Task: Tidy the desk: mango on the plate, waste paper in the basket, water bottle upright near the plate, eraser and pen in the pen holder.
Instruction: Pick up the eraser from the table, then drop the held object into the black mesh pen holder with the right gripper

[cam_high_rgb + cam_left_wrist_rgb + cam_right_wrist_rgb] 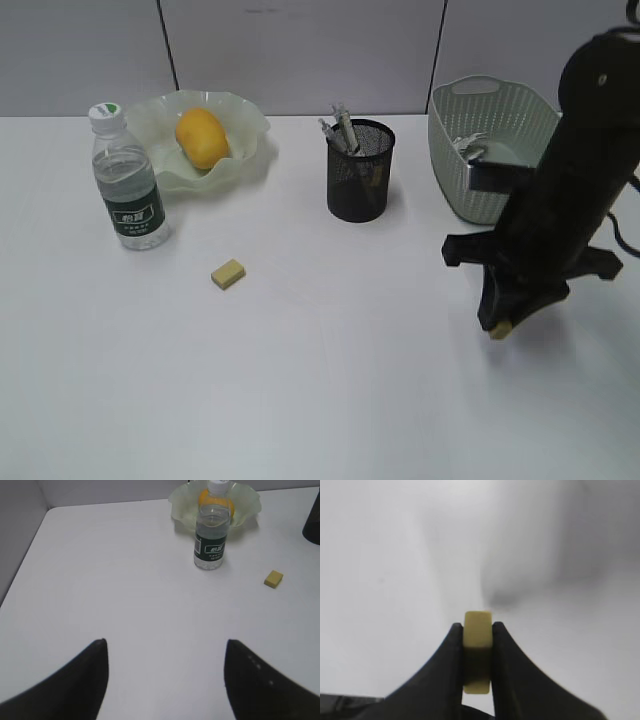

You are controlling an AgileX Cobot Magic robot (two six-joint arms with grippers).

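My right gripper [478, 626] is shut on a small yellow eraser [478, 622]; in the exterior view it [497, 328] points down at the desk [330, 380], front right. A second yellow eraser [228, 273] [273, 578] lies loose left of centre. The mango [201, 137] rests in the ruffled green plate [250, 150]. Beside the plate, the water bottle [126, 185] [211, 540] stands upright. Several pens [343, 128] stick out of the black mesh pen holder [360, 170]. A white scrap [468, 143], likely the waste paper, shows inside the basket [500, 110]. My left gripper [165, 642] hangs open over bare desk.
The right arm's dark body [570, 190] covers the basket's front right side. Grey wall panels [300, 50] close off the back edge of the desk. The pen holder's edge [312, 525] shows at the right of the left wrist view.
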